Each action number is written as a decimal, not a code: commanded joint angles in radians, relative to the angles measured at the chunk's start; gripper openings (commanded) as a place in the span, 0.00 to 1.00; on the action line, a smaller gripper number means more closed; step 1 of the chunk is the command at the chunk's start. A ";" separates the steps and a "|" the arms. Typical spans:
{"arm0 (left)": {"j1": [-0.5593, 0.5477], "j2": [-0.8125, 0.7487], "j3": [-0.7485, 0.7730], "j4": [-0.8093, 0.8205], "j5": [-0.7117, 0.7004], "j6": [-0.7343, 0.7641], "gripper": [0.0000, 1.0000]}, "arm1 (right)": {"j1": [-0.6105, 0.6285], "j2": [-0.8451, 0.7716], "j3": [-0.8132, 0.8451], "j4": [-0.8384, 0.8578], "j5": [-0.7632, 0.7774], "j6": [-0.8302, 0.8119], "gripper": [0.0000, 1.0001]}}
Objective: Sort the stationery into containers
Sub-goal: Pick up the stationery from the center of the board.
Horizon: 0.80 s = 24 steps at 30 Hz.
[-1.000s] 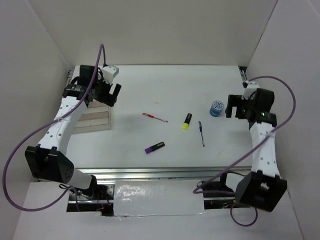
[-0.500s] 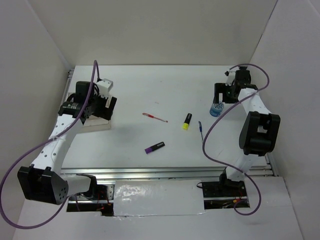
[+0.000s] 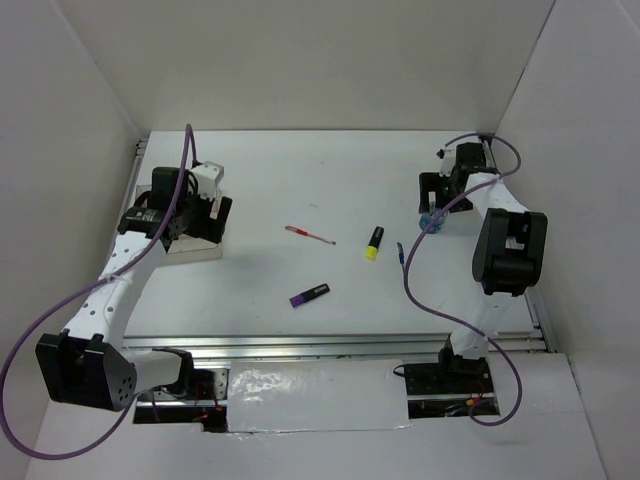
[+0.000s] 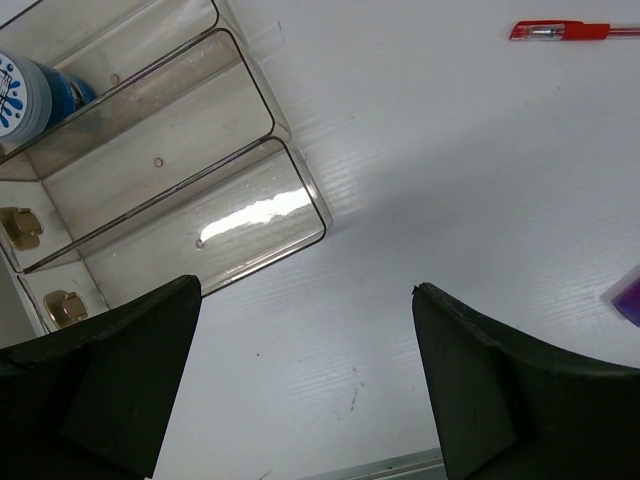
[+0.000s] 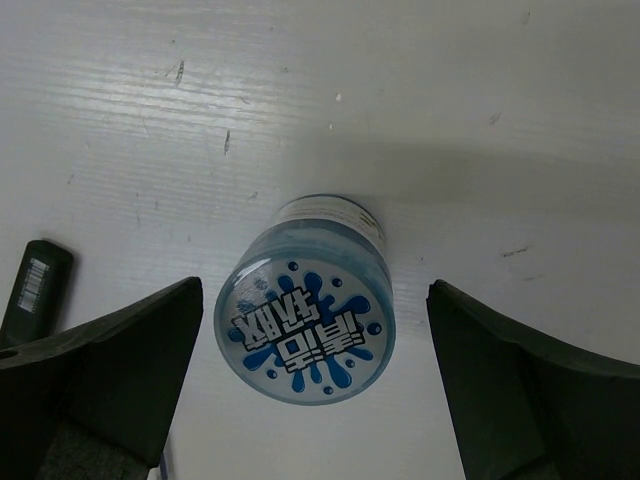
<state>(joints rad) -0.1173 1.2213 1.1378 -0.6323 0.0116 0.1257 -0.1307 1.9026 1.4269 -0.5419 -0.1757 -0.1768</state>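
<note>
A blue jar (image 5: pixel 305 330) with a white patterned top stands on the table between the fingers of my right gripper (image 5: pixel 313 292), which is open and not touching it. From above, that jar (image 3: pixel 431 222) sits just below the right gripper (image 3: pixel 432 200). My left gripper (image 4: pixel 305 380) is open and empty over bare table beside the clear tray (image 4: pixel 240 215). A second blue jar (image 4: pixel 25 90) stands in one of the tray's compartments. Loose on the table lie the red pen (image 3: pixel 310 235), yellow highlighter (image 3: pixel 374 242), purple highlighter (image 3: pixel 310 295) and blue pen (image 3: pixel 401 255).
The tray (image 3: pixel 190 250) sits at the left under the left gripper (image 3: pixel 205 215). The red pen (image 4: pixel 570 30) and the purple highlighter's end (image 4: pixel 628 298) show in the left wrist view. A dark barcoded end (image 5: pixel 35 290) lies left of the right fingers. White walls enclose the table.
The right arm has swung down and in, bringing its open gripper over the blue jar. The left gripper has shifted slightly down over the tray. Both stayed open.
</note>
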 commanded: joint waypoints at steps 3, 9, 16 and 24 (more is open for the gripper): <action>0.008 -0.003 -0.009 0.040 0.011 -0.023 0.99 | 0.011 0.010 0.020 -0.003 0.028 -0.024 0.93; 0.013 -0.008 -0.024 0.055 0.017 -0.031 0.99 | 0.034 -0.008 0.033 -0.023 0.024 -0.062 0.54; 0.070 0.018 0.003 0.045 0.085 -0.044 0.99 | 0.156 -0.112 0.107 -0.105 -0.031 -0.090 0.34; 0.197 0.069 0.083 0.010 0.212 -0.074 0.99 | 0.530 -0.148 0.288 -0.207 -0.116 -0.139 0.31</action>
<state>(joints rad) 0.0402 1.2858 1.1645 -0.6250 0.1436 0.0780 0.2852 1.8210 1.6119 -0.6941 -0.2245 -0.2829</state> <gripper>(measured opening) 0.993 0.724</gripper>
